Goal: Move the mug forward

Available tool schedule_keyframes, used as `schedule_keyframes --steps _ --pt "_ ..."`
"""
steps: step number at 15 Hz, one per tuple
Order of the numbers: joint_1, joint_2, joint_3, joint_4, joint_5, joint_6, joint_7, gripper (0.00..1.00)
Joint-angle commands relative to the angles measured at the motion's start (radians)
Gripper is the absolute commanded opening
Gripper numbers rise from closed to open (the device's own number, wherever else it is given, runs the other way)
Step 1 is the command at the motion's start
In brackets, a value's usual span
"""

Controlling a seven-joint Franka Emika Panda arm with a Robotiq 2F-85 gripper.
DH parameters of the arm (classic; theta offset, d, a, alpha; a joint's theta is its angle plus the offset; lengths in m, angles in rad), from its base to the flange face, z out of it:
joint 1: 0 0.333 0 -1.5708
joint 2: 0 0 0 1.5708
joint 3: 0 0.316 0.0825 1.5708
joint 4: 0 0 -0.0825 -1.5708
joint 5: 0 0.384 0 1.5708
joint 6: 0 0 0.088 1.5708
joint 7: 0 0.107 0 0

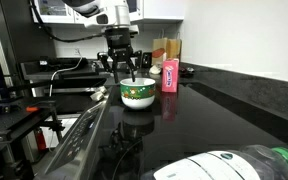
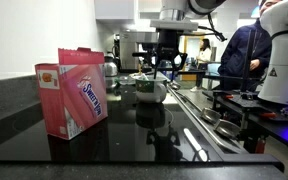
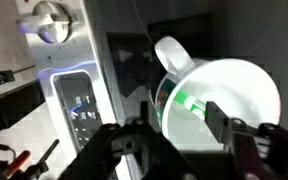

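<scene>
- Gripper [image 1: 127, 72]: Robotiq two-finger unit on the Panda arm, pointing straight down over the mug. Its fingers are spread apart and clamp nothing.
- Mug [image 1: 137, 95]: wide, bowl-shaped, with a green upper band and a white base. It stands upright on the black countertop [image 1: 219, 110], directly below the gripper. In this exterior view the fingertips hang at about rim height; contact cannot be judged.
- Pink carton [image 1: 170, 77]: upright on the countertop, at about 2 o'clock from the mug and near it, but apart from it.
- Plastic bottle [image 1: 239, 163]: lies on its side at the lower right edge of the frame, green cap at 3 o'clock, well apart from the mug.
- In an exterior view the pink carton [image 2: 74, 93] fills the near left. The mug [image 2: 150, 90] sits farther back at about 2 o'clock from it, under the gripper [image 2: 164, 72].
- Person [image 2: 246, 55]: in dark blue, standing in the background at the right.
- Wrist view: the mug [image 3: 229, 95] shows its white interior, with its handle [image 3: 172, 55] pointing to about 11 o'clock.
- Wrist view, gripper [image 3: 176, 128]: one finger [image 3: 217, 118] lies over the bowl's opening and the other finger [image 3: 136, 140] lies outside the wall at 9 o'clock, so the near rim falls in the gap between them.
- Steel appliance panel [image 3: 84, 60]: left of the mug, with a round metal knob [image 3: 52, 20] at its upper end.
</scene>
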Motion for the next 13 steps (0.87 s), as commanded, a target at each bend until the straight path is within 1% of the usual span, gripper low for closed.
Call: schedule_keyframes --steps 1,2,5,7,9,12,13 --pt "-0.022 -0.127 0.028 -0.033 -0.011 -0.127 -0.102 0.96" --pt "-0.026 -0.154 0.033 -0.030 -0.044 -0.172 -0.105 0.99" --pt "-0.051 -0.213 0.065 -0.001 -0.200 -0.334 -0.087 1.00" --pt "-0.063 -0.243 0.089 0.015 -0.271 -0.404 -0.131 1.00" --pt "-0.068 -0.259 0.110 0.028 -0.317 -0.428 -0.170 1.00" --pt "-0.069 -0.263 0.128 0.041 -0.333 -0.402 -0.224 1.00" --pt "-0.070 -0.261 0.130 0.047 -0.321 -0.399 -0.234 1.00"
